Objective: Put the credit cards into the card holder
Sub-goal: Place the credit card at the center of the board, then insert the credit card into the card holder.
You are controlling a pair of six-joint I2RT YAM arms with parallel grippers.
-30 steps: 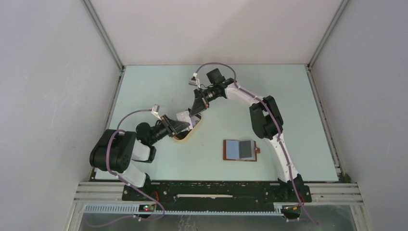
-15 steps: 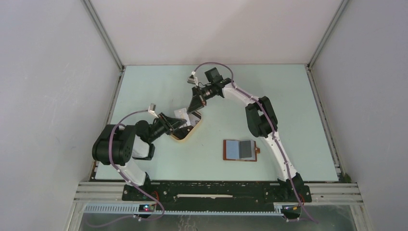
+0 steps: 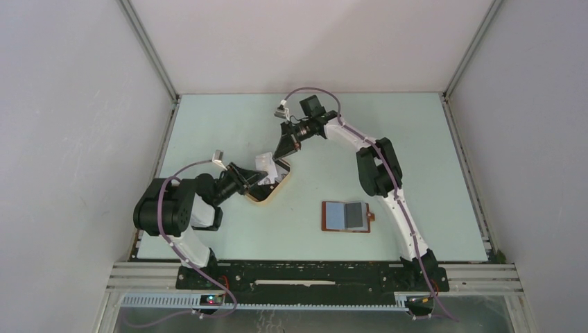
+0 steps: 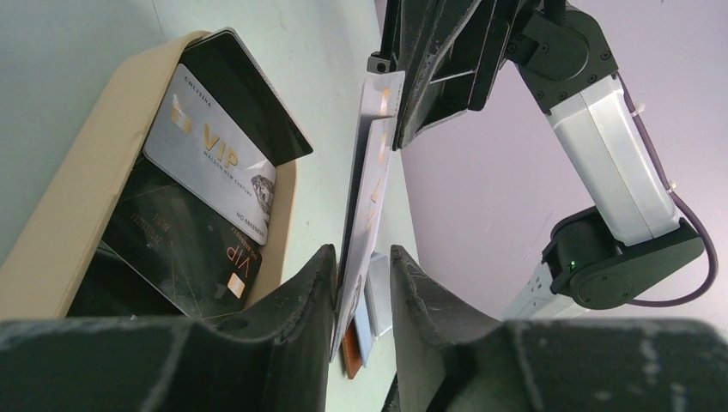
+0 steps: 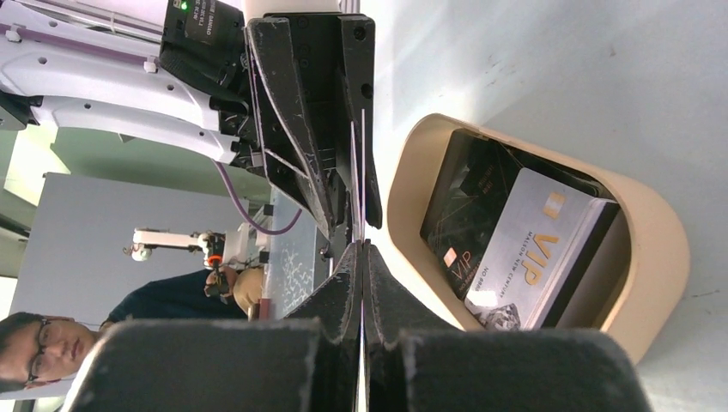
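Note:
Two white credit cards are held edge-on above the tan tray. My right gripper is shut on their far end; in the right wrist view the cards' thin edges run between the closed fingers. My left gripper is around the cards' near end with the jaws apart, and the cards lean on one finger. A silver VIP card and a black VIP card lie in the tray. The open brown card holder lies flat to the right with cards inside.
The tan oval tray sits between the two grippers, below the held cards. White walls close the table on three sides. The left arm's body stands at the near left edge. In the right wrist view the tray's rim is to the right.
My left gripper has drawn back to the left and its jaws have come apart around the cards. My right gripper has stayed shut on the cards and moved slightly back.

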